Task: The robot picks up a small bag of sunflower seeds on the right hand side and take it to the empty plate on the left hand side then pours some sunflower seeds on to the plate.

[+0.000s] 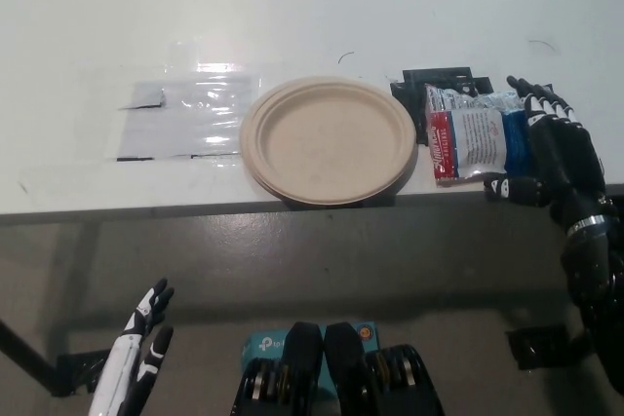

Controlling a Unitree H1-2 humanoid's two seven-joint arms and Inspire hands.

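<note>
While the black right robot hand point(551, 148) sits at the right edge of the frame with its fingers spread around the far end of the small red, white and blue foil bag of sunflower seeds point(478, 133), nothing is lifted yet: the bag lies flat on the white table point(292, 17), right of centre, just beside the round beige paper plate point(329, 139) at the middle of the frame. That plate is empty. Fingertips reach past the bag's upper right corner and the thumb lies near its lower edge, so the hand brackets the bag; whether it is already touching cannot be told.

Judging from this, the step in hand is the grasp. To do it well, the fingers should close across the bag's short side, squeezing the foil between thumb and fingers near the right end, so the opposite end stays free to tip over the plate. Thin foil is likely to slip or crumple, so a firm, even pinch seems wiser than a quick snatch. Both bag and plate sit close to the table's near edge, so any sideways drag risks nudging them off.

Resting at the lower left of the frame, below the table, the white left robot hand point(141, 343) holds nothing, fingers loosely apart.
</note>
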